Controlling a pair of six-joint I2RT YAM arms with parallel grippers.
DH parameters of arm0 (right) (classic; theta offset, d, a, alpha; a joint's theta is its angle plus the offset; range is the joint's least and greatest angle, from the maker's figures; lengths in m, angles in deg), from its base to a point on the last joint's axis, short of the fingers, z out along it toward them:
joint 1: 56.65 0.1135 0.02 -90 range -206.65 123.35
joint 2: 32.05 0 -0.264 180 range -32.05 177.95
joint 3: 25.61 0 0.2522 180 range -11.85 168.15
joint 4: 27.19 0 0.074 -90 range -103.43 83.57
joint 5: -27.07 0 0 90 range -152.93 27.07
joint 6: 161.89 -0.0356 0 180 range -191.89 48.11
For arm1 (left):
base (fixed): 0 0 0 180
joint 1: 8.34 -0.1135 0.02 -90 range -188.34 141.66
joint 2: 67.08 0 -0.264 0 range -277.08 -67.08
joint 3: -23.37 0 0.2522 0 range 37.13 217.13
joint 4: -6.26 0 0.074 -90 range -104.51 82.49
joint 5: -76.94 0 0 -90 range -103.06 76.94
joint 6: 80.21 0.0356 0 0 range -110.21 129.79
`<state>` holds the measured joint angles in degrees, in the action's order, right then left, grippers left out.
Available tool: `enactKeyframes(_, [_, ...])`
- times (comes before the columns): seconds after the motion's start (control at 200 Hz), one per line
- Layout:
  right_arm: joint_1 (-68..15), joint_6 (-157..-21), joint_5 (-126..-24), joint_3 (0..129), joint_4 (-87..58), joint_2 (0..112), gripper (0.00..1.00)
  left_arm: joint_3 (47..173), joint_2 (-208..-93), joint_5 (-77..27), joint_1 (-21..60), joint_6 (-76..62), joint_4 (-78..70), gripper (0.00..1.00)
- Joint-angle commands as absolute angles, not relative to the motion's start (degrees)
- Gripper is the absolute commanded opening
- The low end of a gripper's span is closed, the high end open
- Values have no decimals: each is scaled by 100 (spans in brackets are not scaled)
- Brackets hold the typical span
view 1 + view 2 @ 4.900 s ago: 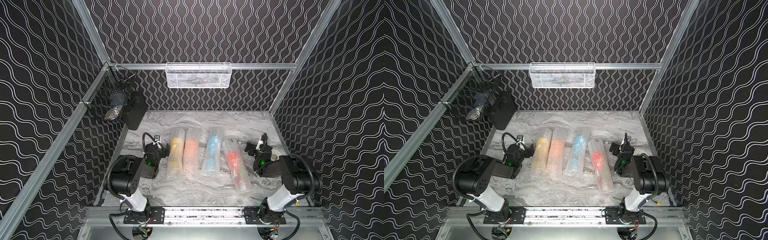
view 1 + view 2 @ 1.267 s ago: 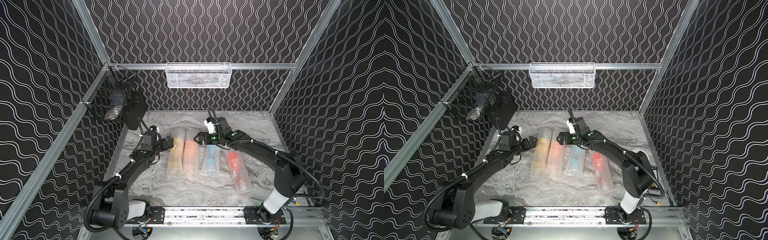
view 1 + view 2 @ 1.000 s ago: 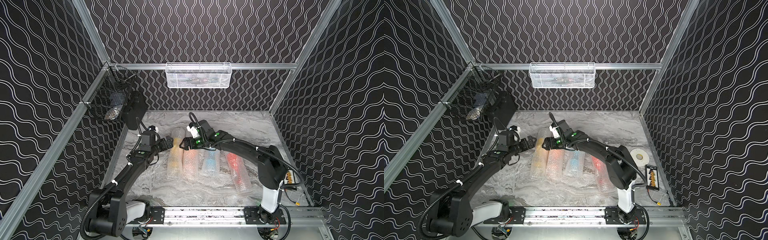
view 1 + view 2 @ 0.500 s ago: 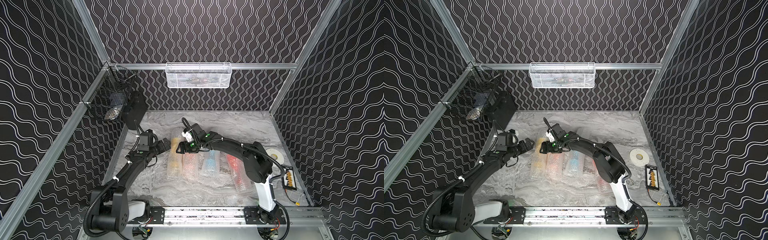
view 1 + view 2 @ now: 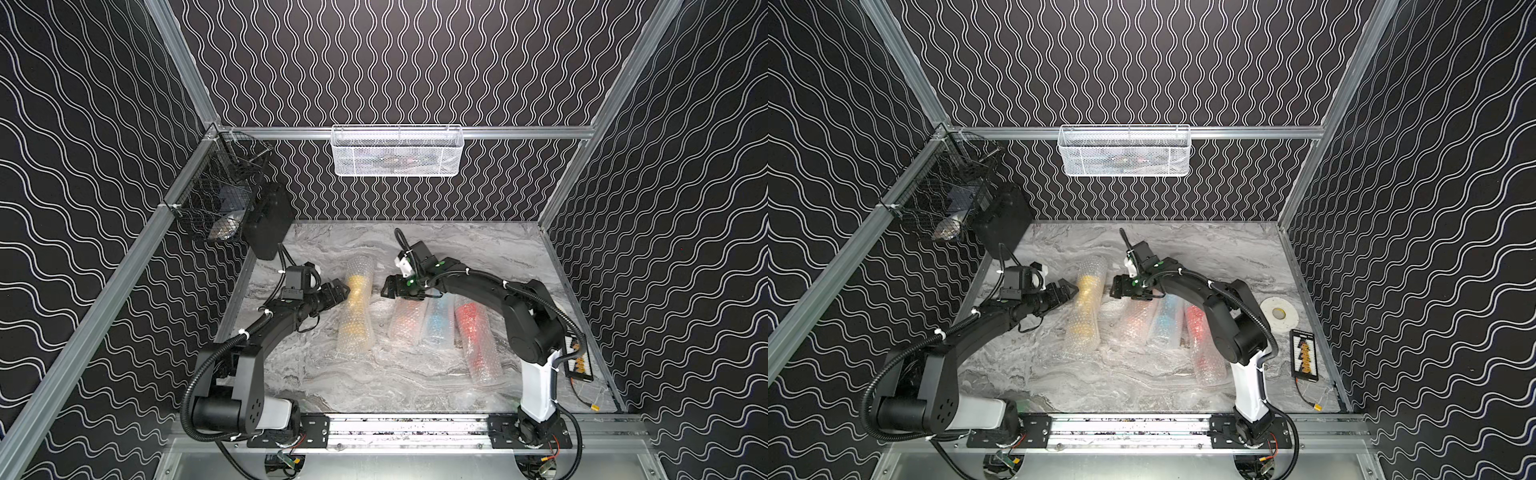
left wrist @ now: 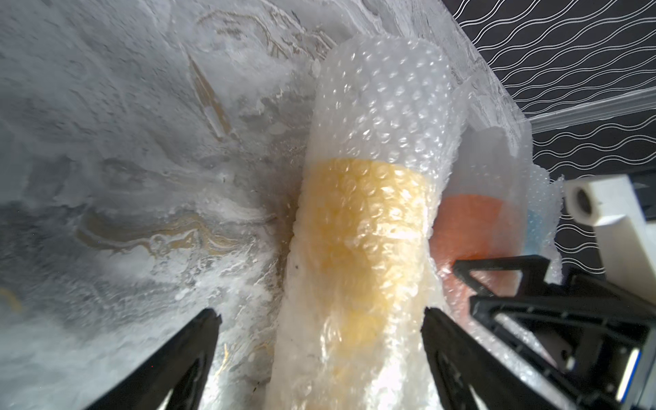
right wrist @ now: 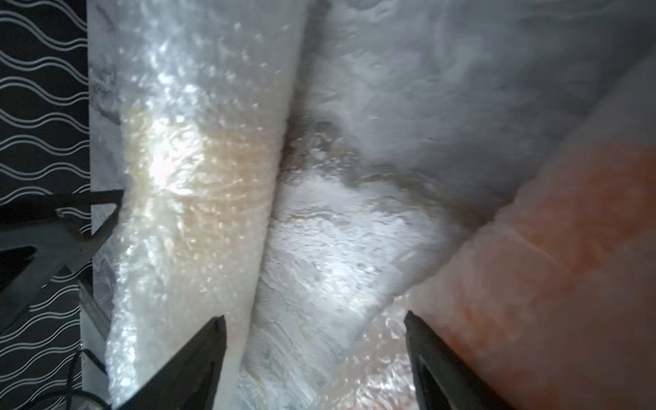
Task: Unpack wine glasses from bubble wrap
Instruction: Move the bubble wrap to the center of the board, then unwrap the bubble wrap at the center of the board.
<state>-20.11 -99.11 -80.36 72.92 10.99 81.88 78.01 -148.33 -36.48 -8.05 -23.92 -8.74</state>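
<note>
The yellow bubble wrap tube (image 5: 356, 309) is laid flat on the surface (image 5: 332, 376). The left jaws are spread astride it and the right jaws released just beside it, presumably so that both sides can be pinched.

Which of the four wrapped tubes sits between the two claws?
The yellow tube, alone at the row's left end: the left claw and right claw flank it. The orange, blue and red tubes lie together.

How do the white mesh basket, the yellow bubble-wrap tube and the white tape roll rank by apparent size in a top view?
1. white mesh basket, though it is mounted higher, so nearness may enlarge it
2. yellow bubble-wrap tube
3. white tape roll
</note>
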Motion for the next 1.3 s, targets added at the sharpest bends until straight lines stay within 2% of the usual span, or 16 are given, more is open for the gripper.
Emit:
enactKeyframes(0.0, [-2145,-9674,-7992,7183,1469,7982,82,7857,-15004,-3942,-808,-2601,-416,90])
enactKeyframes(0.24, [-2117,-9515,-8247,7489,1531,7857,82,7852,-15285,-4127,-679,-2791,-22,83])
enactKeyframes(0.56, [-1489,-9421,-7920,8644,1777,8606,78,7773,-15087,-4080,-571,-2813,-32,74])
enactKeyframes(0.671, [-1378,-9359,-7934,8991,1850,8948,70,7708,-15038,-4090,-505,-2885,29,64])
enactKeyframes(0.706, [-1359,-9319,-7930,9156,1970,9071,69,7697,-15056,-4130,-487,-2894,55,59])
enactKeyframes(0.796, [-1319,-9242,-7785,9449,2151,9263,69,7687,-15108,-4160,-459,-2897,57,56])
enactKeyframes(1.201, [-1300,-9165,-7514,9619,2313,9488,63,7678,-15154,-4182,-342,-2998,190,54])
enactKeyframes(1.296, [-1295,-9167,-7443,9646,2390,9518,52,7696,-15141,-4173,-333,-2968,140,54])
